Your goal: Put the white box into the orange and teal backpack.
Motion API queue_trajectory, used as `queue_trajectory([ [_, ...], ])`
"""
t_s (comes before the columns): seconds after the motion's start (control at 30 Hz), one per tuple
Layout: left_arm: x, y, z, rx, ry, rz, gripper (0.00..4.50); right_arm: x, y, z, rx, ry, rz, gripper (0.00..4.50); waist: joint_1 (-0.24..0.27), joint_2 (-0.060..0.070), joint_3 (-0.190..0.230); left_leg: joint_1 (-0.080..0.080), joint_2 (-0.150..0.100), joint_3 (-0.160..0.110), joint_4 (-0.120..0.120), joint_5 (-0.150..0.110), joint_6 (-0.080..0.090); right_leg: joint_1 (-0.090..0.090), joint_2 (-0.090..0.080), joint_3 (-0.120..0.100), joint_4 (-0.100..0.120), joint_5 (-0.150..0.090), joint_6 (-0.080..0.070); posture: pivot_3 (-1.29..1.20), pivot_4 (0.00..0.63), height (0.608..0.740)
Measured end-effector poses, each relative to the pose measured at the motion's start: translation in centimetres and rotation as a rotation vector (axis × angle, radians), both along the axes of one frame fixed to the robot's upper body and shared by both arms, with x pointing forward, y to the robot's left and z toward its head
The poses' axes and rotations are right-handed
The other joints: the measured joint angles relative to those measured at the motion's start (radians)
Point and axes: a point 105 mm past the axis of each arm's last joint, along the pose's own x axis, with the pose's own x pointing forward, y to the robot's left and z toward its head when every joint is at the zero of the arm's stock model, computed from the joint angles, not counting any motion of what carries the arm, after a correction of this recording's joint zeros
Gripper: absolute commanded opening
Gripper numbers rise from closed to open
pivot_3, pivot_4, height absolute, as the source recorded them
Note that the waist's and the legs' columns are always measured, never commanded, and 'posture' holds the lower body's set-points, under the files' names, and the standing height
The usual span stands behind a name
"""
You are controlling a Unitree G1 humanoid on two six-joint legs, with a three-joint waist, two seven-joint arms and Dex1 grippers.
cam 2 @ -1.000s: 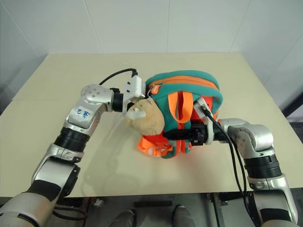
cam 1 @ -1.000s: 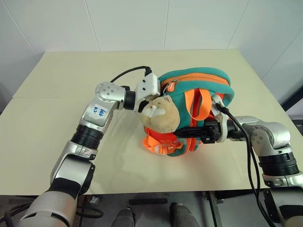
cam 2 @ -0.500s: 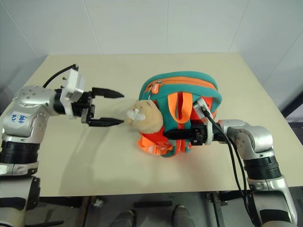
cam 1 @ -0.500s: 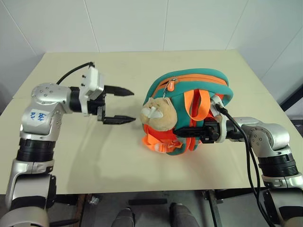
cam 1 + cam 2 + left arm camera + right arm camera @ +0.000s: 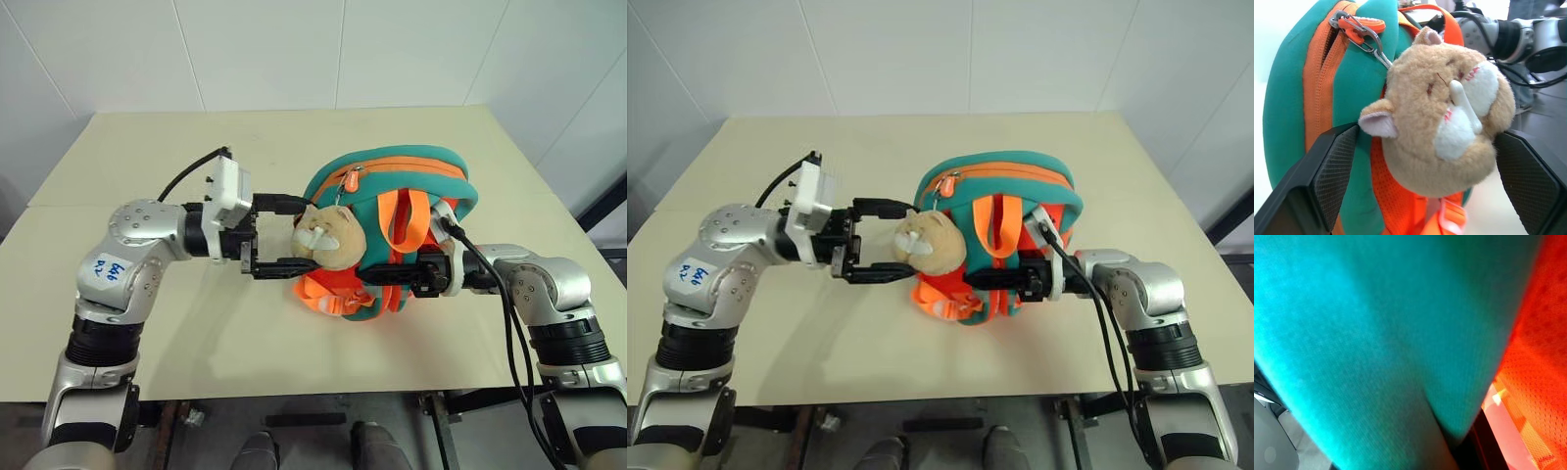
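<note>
Backpack [image 5: 397, 230], orange and teal, is seen standing upright on the counter [image 5: 294, 147] between the two claws, with its zip along the top looking closed. The right claw [image 5: 377, 273] is shut on the low front of the bag, where the teal straps and orange webbing hang, and has not shifted over the past second. The left claw [image 5: 284, 235] has been drawn away from the bag, spread wide, and is now brought back in; its open fingers [image 5: 1332, 166] are placed either side of the beige plush cat toy [image 5: 328, 237] that is clipped to the zipper pull [image 5: 1354, 24], without yet being closed on it. The white box cannot be made out anywhere, so whether it is already inside cannot be told. The renewed approach is judged to be aimed at the toy or the zip beside it.
</note>
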Motion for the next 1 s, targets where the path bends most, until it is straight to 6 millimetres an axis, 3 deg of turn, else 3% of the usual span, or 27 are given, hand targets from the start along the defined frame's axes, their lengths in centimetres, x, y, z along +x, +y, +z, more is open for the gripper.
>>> queue_trajectory([
  [0.07, 0.1, -0.2, 0.0, -0.014, 0.003, 0.001, 3.97, 0.0, 0.0, 0.0, 0.000, -0.001, -0.004, 0.00, 0.001, 0.000, 0.000, 0.000, 0.000, 0.000, 0.000, 0.000, 0.000, 0.000, 0.000, 0.000, 0.000, 0.000, 0.000, 0.00, 0.150, 0.740],
  [0.2, 0.0, 0.0, 0.3, -0.024, 0.000, 0.005, 2.82, 0.1, -0.2, 0.1, 0.003, -0.005, -0.016, 0.00, 0.000, 0.000, 0.000, 0.000, 0.000, 0.000, 0.000, 0.000, 0.000, 0.000, 0.000, 0.000, 0.000, 0.000, 0.000, 0.00, 0.150, 0.740],
  [0.4, -0.3, 2.7, 1.4, 0.074, -0.023, 0.037, 1.22, 0.1, 0.0, -0.1, 0.007, 0.000, -0.016, 0.00, -0.003, 0.000, 0.000, 0.000, 0.000, 0.000, -0.001, 0.000, 0.000, 0.000, 0.000, 0.000, 0.000, 0.000, 0.000, 0.00, 0.150, 0.740],
  [0.53, -0.2, 6.5, 2.3, 0.191, -0.013, 0.106, 1.22, 0.0, -0.1, -0.5, 0.004, 0.013, -0.023, 0.00, -0.008, 0.000, 0.000, 0.001, 0.000, 0.000, -0.002, 0.000, 0.000, 0.000, 0.000, 0.000, 0.000, -0.001, -0.001, 0.00, 0.150, 0.740],
  [0.7, 0.7, 10.3, 1.5, 0.288, 0.053, 0.189, 1.22, -0.2, -0.2, -0.6, -0.003, 0.005, -0.035, 0.00, -0.009, 0.000, 0.000, 0.001, 0.000, 0.000, -0.003, 0.000, 0.000, 0.000, 0.000, 0.000, 0.000, -0.001, -0.001, 0.00, 0.150, 0.740],
  [1.0, 5.0, 11.2, -7.1, 0.292, 0.197, 0.242, 1.22, -1.1, -0.3, -1.3, 0.002, 0.033, -0.078, 0.00, -0.002, 0.000, 0.000, 0.001, 0.000, 0.000, -0.002, 0.000, 0.000, -0.001, 0.000, 0.000, 0.001, -0.001, -0.002, 0.00, 0.150, 0.740],
])
